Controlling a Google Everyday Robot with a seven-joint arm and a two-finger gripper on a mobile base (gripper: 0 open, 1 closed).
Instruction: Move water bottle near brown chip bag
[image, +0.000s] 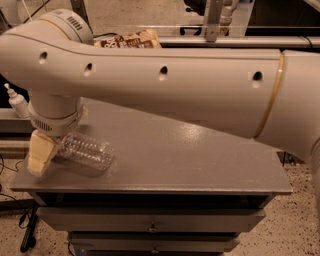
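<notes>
The water bottle (89, 151) is clear ribbed plastic and lies on its side near the front left of the grey table (190, 160). Its cap end points left and is hidden by my gripper (42, 156). The gripper hangs from the wrist at the table's left edge, right against that end of the bottle. The brown chip bag (131, 40) lies at the back of the table. Only its top strip with white lettering shows above my arm.
My thick white arm (175, 80) spans the whole view above the table and hides its back part. A small white pump bottle (17, 102) stands off the table to the left. Drawers (150, 227) sit below the table front.
</notes>
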